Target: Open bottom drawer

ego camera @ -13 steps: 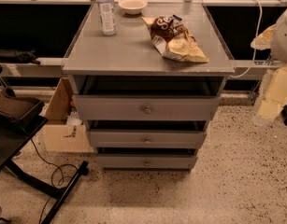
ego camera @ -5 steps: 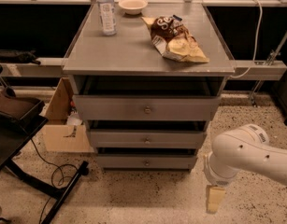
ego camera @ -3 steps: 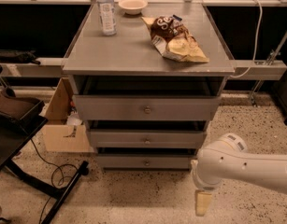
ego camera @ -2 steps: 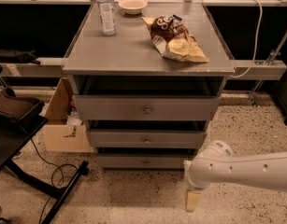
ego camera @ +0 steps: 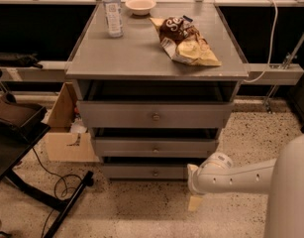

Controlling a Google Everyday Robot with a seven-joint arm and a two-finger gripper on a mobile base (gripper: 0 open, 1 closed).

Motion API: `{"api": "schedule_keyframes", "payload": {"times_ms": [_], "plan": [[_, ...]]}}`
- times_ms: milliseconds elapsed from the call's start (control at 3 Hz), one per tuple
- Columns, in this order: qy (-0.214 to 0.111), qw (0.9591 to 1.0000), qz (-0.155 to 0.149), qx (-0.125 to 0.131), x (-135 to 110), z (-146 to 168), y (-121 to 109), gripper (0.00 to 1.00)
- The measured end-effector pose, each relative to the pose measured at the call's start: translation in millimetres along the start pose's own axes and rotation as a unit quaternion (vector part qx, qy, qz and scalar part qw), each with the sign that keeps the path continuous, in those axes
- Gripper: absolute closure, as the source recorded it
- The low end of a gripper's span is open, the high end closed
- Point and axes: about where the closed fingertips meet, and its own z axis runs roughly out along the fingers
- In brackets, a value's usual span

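The bottom drawer point(ego camera: 141, 171) is the lowest of three grey fronts in the grey cabinet point(ego camera: 141, 58), with a small round knob point(ego camera: 155, 173) at its middle. A dark gap shows above its front. The middle drawer point(ego camera: 126, 147) and top drawer point(ego camera: 122, 115) sit above it. My white arm point(ego camera: 240, 177) reaches in low from the right. Its gripper point(ego camera: 194, 202) points down at the floor, just below the bottom drawer's right end, apart from the knob.
On the cabinet top stand a water bottle point(ego camera: 112, 16), a bowl point(ego camera: 140, 5) and a chip bag point(ego camera: 186, 41). A cardboard box point(ego camera: 67, 133) sits left of the cabinet. Black stand legs point(ego camera: 67, 205) and a cable point(ego camera: 47, 175) lie on the speckled floor.
My arm came down from the upper right and has swung left along the floor toward the cabinet's lower right corner. The drawers have not moved.
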Motion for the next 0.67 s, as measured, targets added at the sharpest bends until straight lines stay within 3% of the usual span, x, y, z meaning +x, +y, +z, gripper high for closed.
{"api": "schedule_keyframes", "payload": {"times_ms": [333,667], "plan": [[0.000,1.0000,0.000,0.000,0.0,-0.5,0.4,0.00],[-0.027,0.9991,-0.028,0.016,-11.2,61.8,-8.1,0.00]]}}
